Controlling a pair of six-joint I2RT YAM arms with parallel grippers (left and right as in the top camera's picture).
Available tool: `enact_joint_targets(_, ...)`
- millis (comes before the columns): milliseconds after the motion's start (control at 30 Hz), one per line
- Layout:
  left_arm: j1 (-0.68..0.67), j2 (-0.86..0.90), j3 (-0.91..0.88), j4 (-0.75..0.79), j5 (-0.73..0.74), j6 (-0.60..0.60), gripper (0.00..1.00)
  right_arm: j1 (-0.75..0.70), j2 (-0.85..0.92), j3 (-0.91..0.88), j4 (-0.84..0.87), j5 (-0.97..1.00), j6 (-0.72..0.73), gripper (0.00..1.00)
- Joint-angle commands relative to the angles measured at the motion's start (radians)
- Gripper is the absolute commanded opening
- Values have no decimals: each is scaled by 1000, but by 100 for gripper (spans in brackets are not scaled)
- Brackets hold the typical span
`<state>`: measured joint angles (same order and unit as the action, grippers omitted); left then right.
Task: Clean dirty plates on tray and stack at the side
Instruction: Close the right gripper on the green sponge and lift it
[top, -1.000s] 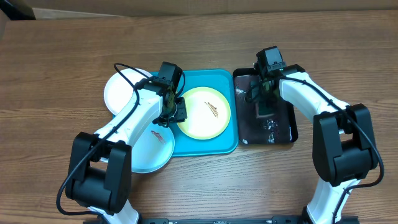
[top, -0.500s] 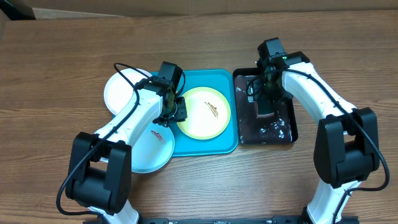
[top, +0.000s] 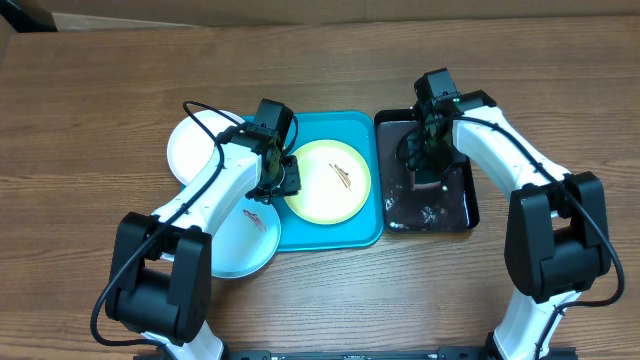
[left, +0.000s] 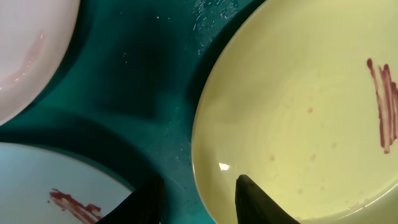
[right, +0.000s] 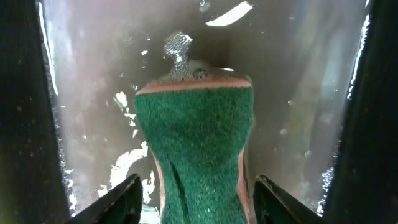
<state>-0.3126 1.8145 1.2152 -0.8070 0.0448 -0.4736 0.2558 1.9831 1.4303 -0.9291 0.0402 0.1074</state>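
Observation:
The yellow-green rimmed plate (top: 330, 180) lies on the turquoise tray (top: 365, 232) with a brown-red smear near its middle. My left gripper (top: 288, 181) stands open astride that plate's (left: 298, 112) left rim, one finger over the tray (left: 143, 81), the other over the plate. The white plate (top: 192, 148) and the pale blue plate (top: 240, 243), which is smeared red, lie on the table left of the tray. My right gripper (right: 194, 199) is open over the black tray (top: 458, 205), with a green sponge (right: 196, 143) between its fingers and a gap on each side.
The black tray (right: 99, 74) holds foamy water around the sponge and sits right against the turquoise tray's right side. The white plate (left: 25, 50) and the pale blue plate (left: 50, 180) overlap the turquoise tray's left edge. Bare wooden table (top: 320, 70) surrounds it all.
My right gripper has let go of the sponge, opened wide, then narrowed again around it, shifting slightly over the black tray. The left arm and the plates have not moved.

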Motion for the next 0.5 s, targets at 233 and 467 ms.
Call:
enact_joint_targets(233, 2, 11, -3, -1, -3, -21, 40, 5, -23, -83, 98, -21, 2, 61)
enact_joint_targets(467, 2, 11, -3, -1, -3, -21, 40, 5, -23, -85, 100, -19, 2, 46)
